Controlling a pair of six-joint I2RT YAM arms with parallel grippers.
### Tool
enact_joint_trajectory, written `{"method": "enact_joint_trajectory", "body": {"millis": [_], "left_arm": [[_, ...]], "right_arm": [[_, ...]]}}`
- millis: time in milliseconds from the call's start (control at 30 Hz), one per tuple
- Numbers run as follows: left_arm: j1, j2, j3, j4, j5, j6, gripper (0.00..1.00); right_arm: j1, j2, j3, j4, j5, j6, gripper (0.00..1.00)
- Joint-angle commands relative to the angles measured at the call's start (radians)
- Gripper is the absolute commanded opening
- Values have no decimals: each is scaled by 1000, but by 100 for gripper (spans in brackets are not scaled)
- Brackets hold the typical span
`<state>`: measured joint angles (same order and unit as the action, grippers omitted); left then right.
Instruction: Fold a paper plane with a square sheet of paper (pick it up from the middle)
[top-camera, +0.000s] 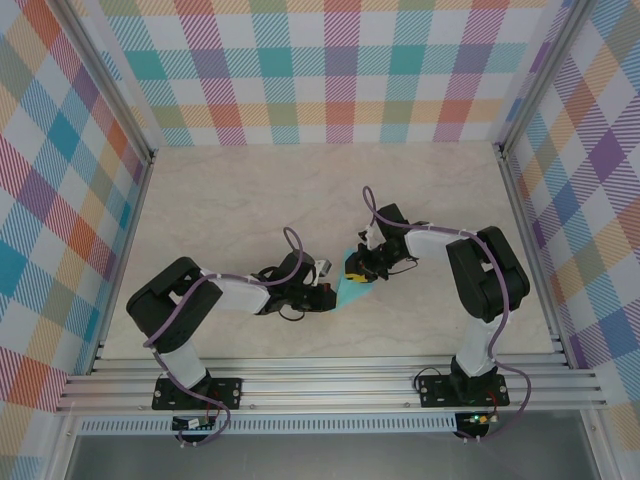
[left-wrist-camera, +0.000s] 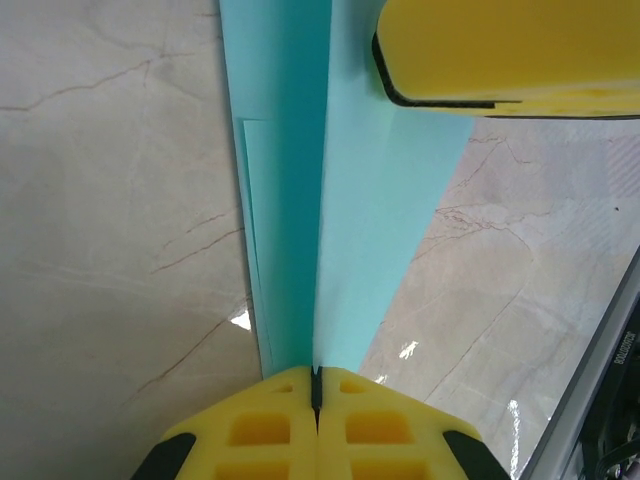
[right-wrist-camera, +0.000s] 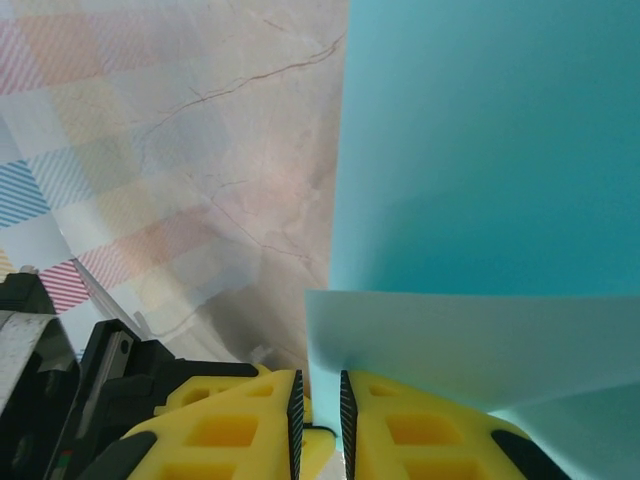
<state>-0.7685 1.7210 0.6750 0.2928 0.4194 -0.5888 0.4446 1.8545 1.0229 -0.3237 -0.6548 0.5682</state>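
Note:
The light-blue sheet of paper is folded along a centre crease, a narrow paper plane shape held just above the table between both arms. My left gripper is shut on the crease of the paper, which runs straight away from its fingertips. Seen from above, the left gripper comes in from the left and my right gripper from above right. In its own wrist view the right gripper has its jaws a narrow gap apart, with an edge of a paper flap standing between them. One of the right gripper's yellow fingers rests against the paper's far end.
The marble-patterned table is bounded by checked walls at the back and sides. An aluminium rail carries both arm bases at the near edge. The black body of the left arm sits close to the left of the right gripper.

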Motion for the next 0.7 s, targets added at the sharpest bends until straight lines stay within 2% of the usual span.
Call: {"method": "enact_joint_trajectory", "body": {"millis": [0, 533, 667], "left_arm": [[15, 30, -11, -8, -2, -22, 0], [15, 21, -29, -27, -17, -18, 0], [15, 2, -41, -27, -20, -19, 3]], "right_arm": [[9, 7, 9, 34, -47, -6, 20], [11, 83, 58, 12, 11, -17, 19], [11, 106, 60, 9, 18, -24, 19]]}}
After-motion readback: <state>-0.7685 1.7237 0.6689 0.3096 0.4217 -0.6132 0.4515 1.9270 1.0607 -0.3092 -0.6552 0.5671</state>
